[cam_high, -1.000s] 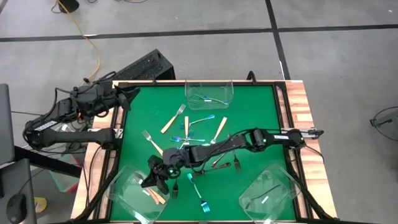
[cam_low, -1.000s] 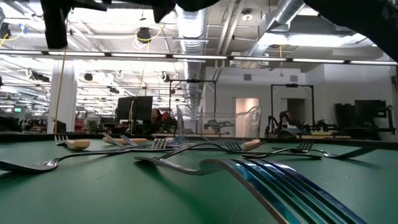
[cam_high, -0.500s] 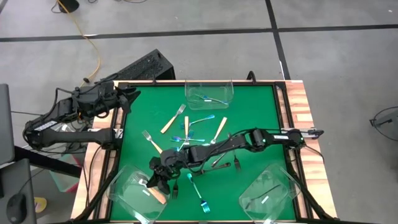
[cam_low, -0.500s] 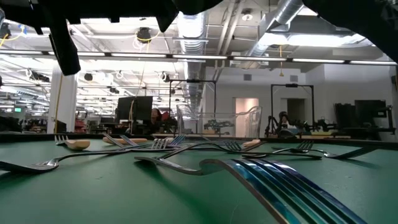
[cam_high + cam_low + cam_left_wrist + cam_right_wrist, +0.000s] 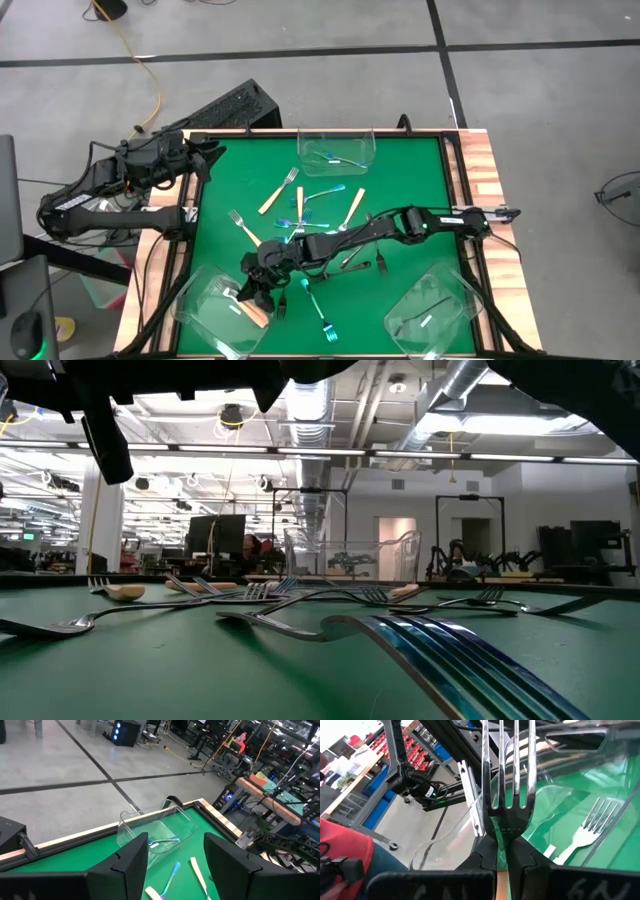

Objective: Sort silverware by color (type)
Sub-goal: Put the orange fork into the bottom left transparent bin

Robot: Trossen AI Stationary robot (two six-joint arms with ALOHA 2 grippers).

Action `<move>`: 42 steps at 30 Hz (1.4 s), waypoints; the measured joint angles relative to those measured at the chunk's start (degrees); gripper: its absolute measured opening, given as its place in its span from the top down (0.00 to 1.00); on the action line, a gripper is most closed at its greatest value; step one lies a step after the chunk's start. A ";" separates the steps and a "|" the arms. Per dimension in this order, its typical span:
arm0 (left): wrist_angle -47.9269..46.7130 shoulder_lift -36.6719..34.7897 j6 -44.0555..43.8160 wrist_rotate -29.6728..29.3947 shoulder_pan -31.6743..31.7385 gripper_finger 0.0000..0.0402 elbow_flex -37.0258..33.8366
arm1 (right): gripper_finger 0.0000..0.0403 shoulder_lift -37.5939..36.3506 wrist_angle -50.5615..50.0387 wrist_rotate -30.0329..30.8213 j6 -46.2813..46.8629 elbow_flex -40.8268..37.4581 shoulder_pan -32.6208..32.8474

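Where forks [image 5: 300, 205] scatter, three tubs [image 5: 337, 146]

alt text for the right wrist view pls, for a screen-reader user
The right gripper is shut on a fork, tines pointing away from the camera, handle clamped between the dark fingers. Past it lies a clear plastic tub on the green mat, with a second fork resting inside the tub.

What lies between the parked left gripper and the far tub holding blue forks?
High view: a silver fork with a wooden handle lies on the green mat between the left gripper and the far tub.
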 joint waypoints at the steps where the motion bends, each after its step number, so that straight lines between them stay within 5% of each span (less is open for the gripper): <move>1: 0.01 0.00 -0.02 0.00 0.00 0.56 0.00 | 0.91 -0.01 0.03 0.07 -0.02 0.00 -0.07; 23: 0.01 0.00 -0.81 -0.02 0.00 0.56 0.00 | 0.86 -0.03 0.08 -0.95 -2.14 -0.02 -0.76; 42: -0.66 0.02 -0.52 -0.02 0.00 0.56 0.00 | 0.70 -0.03 0.09 -1.07 -2.11 -0.02 -1.12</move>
